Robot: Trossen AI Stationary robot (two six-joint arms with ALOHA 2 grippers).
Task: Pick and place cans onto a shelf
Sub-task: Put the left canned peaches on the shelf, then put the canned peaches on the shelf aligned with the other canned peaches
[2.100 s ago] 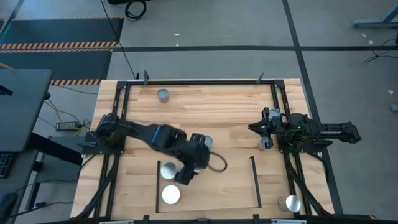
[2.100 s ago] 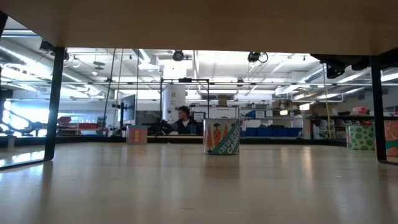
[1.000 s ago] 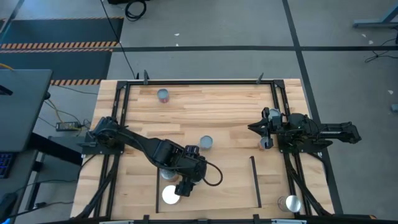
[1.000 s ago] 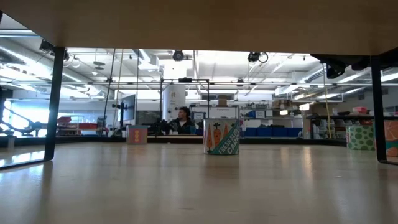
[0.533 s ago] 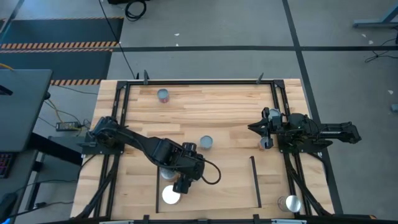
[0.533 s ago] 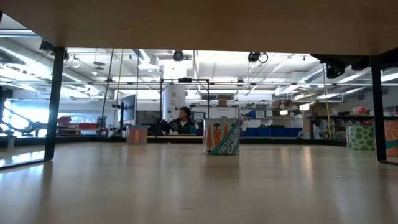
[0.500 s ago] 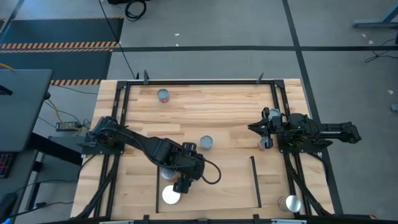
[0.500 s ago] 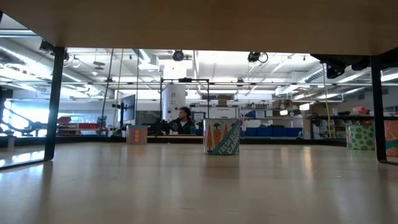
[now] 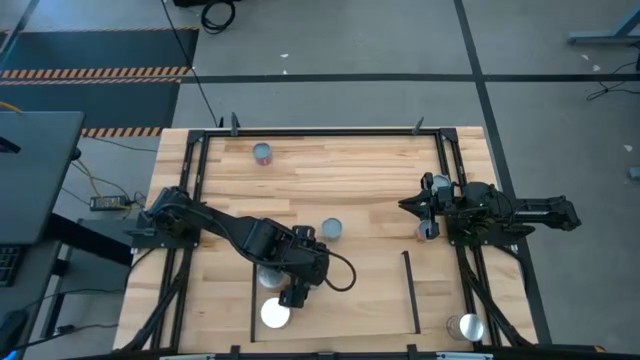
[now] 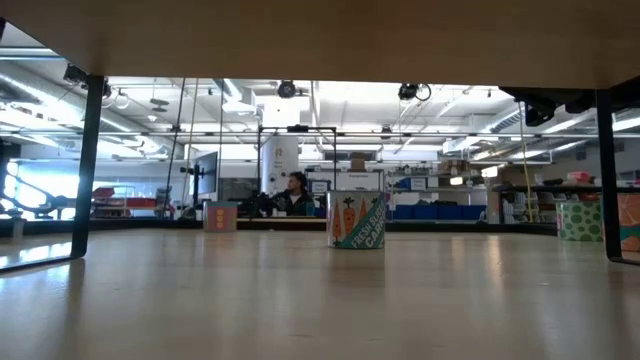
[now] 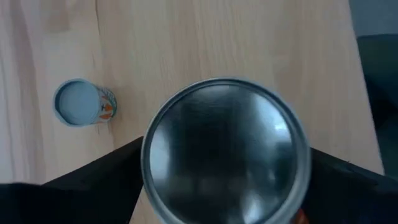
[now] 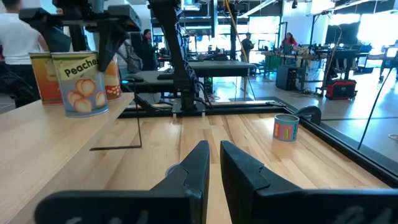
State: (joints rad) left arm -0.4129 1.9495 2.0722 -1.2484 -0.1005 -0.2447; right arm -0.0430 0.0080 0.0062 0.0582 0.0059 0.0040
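While a silver-topped can (image 11: pixel 225 151) was held between the fingers of the left gripper (image 9: pixel 296 292), that gripper hung over the left part of the shelf (image 9: pixel 340 300), between its two black rails. In the left wrist view the can's lid filled the space between the two dark fingers, one on each side, so the can sat centred in the grip. A white-topped can (image 9: pixel 275 314) stood on the shelf just nearer than the gripper, and another pale top (image 9: pixel 268 276) showed partly under the arm on its far side.

For a clean placement, the can would best be lowered straight down and kept upright, into the bare wood to the right of those two cans, and released only once its base rested flat; any sideways drift could knock the white-topped neighbour.

The right gripper (image 12: pixel 212 163) waited at the table's right edge, its fingers nearly together and holding nothing.
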